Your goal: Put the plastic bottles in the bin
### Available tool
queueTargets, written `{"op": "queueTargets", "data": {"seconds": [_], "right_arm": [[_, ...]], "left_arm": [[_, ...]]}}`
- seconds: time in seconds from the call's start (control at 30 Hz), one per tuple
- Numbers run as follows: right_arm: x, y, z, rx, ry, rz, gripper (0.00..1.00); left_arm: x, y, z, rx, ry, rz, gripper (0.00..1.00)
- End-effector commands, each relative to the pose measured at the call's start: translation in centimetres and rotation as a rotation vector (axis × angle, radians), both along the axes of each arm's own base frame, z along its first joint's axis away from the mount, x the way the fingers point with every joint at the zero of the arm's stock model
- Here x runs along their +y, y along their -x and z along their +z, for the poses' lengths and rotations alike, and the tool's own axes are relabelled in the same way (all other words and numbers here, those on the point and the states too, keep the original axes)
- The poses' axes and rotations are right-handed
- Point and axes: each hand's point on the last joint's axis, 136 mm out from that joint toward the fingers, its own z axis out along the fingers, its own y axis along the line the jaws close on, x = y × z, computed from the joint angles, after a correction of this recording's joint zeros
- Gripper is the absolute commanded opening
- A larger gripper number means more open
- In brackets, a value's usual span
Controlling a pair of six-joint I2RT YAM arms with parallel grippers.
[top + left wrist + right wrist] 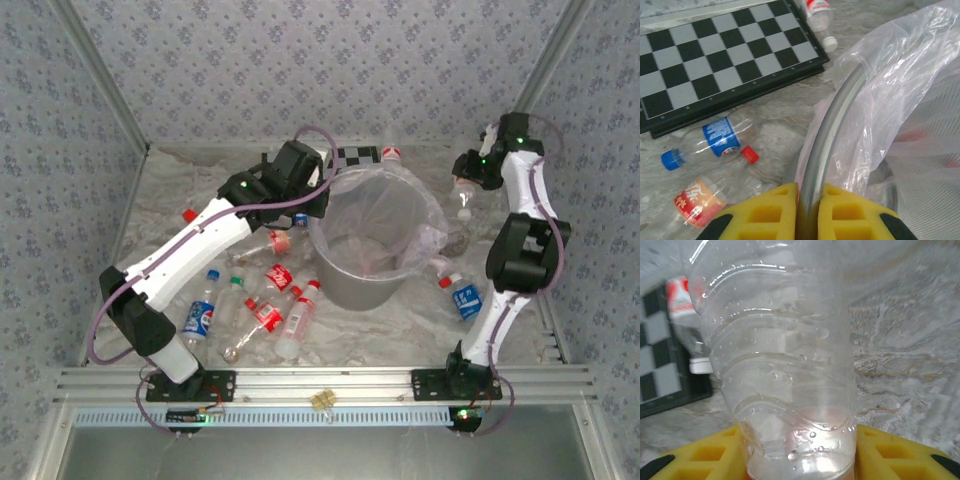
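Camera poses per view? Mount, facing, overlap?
Top external: above and behind, looking down on left arm, right arm, the bin and scattered bottles.
Left wrist: looks past the left gripper, shut on the bin's rim, toward the checkerboard.
Right wrist: looks past the right gripper, closed on a clear bottle.
Shared: checkerboard in both wrist views.

— Which colours are shown on the bin (345, 285)?
— Grey is seen on its wall, and a clear crinkled bag (405, 205) is seen lining it.
— And the bottles?
— Blue is shown on the label and cap of the blue-labelled bottle (715, 136), red on the near-left bottle (268, 316), no tint on the clear bottle (785, 365).
— Elsewhere?
— Black and white squares are shown on the checkerboard (715, 55), yellow on the left gripper (809, 192).
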Motion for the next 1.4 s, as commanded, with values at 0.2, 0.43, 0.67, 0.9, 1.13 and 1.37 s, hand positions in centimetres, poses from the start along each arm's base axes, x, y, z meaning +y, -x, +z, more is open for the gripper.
{"op": "queueTargets", "data": {"seconds": [0.2, 0.43, 0.67, 0.9, 1.13, 1.37], "right_arm": [[4.7, 8.0, 14.8, -0.25, -0.114, 0.012, 0.4], [15.1, 13.4, 21.1, -0.363, -0.147, 0.275, 0.34], [24.2, 17.0, 21.9, -0.365, -0.031, 0.531, 0.34], [28.2, 19.5, 15.1, -0.192, 0.11, 0.679, 0.34], [27.9, 21.7, 9.9, -0.098, 0.112, 0.668, 0.34], [27.5, 21.3, 5.1, 0.006, 0.16, 0.65, 0.36]], "left_arm": [[3.0, -3.1, 0.6, -0.026, 0.096, 0.089, 0.03], [1.6, -3.2, 0.0, -0.001, 0.149, 0.046, 0.03], [1.5, -3.0, -0.2, 0.0, 0.161, 0.041, 0.02], [1.8, -3.2, 0.1, -0.014, 0.159, 0.06, 0.01], [1.9, -3.8, 0.0, -0.033, 0.147, 0.075, 0.0], [1.3, -4.2, -0.2, -0.023, 0.143, 0.07, 0.0]]}}
